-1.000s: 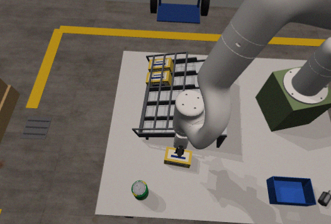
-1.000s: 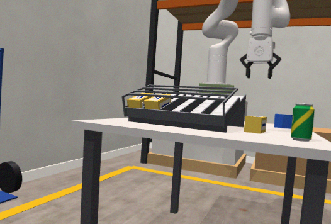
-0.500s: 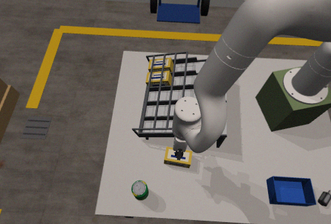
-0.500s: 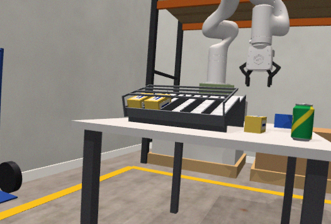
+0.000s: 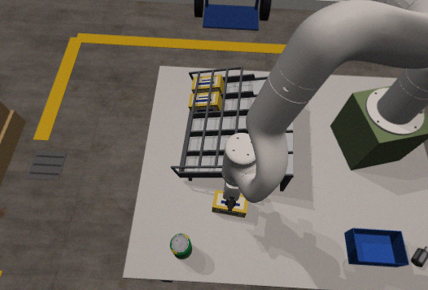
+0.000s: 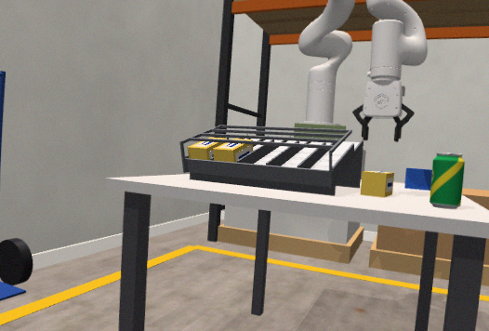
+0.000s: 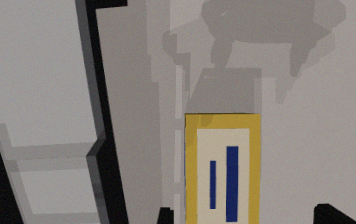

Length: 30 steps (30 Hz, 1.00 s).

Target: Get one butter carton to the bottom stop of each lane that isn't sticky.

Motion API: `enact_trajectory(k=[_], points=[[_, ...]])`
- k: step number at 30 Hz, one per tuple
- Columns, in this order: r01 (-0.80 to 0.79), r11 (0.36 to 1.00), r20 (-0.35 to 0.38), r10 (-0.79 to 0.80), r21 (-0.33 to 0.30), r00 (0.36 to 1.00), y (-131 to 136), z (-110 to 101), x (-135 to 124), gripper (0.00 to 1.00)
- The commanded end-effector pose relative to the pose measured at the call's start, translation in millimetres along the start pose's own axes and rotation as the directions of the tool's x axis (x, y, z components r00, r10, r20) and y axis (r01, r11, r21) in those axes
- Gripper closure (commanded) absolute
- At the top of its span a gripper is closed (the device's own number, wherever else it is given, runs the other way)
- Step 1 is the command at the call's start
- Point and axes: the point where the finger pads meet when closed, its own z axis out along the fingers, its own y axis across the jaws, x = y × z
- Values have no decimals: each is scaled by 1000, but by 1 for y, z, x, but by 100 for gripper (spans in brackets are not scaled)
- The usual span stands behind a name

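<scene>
While the gripper (image 6: pixel 383 126) hangs open and empty above the butter carton (image 5: pixel 229 204) at lower centre of the top view, an off-centre descent could knock it aside.

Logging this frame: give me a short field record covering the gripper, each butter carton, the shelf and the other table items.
gripper: open, empty, above the loose carton
loose carton: on the table, just outside the shelf
shelf: five lanes, two cartons in it
carton one: in the shelf at its far end from the loose carton
carton two: beside carton one
green can: upright near the table edge
blue bin: on the table
</scene>
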Motion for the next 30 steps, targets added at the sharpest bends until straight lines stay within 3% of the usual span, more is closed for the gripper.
enact_trajectory(k=[1, 8, 10, 11, 25, 27, 28, 30], points=[[0, 1000, 0, 0, 0, 1000, 0, 17, -1, 10], [0, 1000, 0, 0, 0, 1000, 1, 45, -1, 10], [0, 1000, 0, 0, 0, 1000, 1, 45, -1, 10], [0, 1000, 0, 0, 0, 1000, 0, 31, 0, 10], [0, 1000, 2, 0, 0, 1000, 1, 87, -1, 10], [0, 1000, 2, 0, 0, 1000, 1, 87, -1, 10], [0, 1000, 1, 0, 0, 1000, 0, 70, 0, 10], [0, 1000, 1, 0, 0, 1000, 0, 73, 0, 10]])
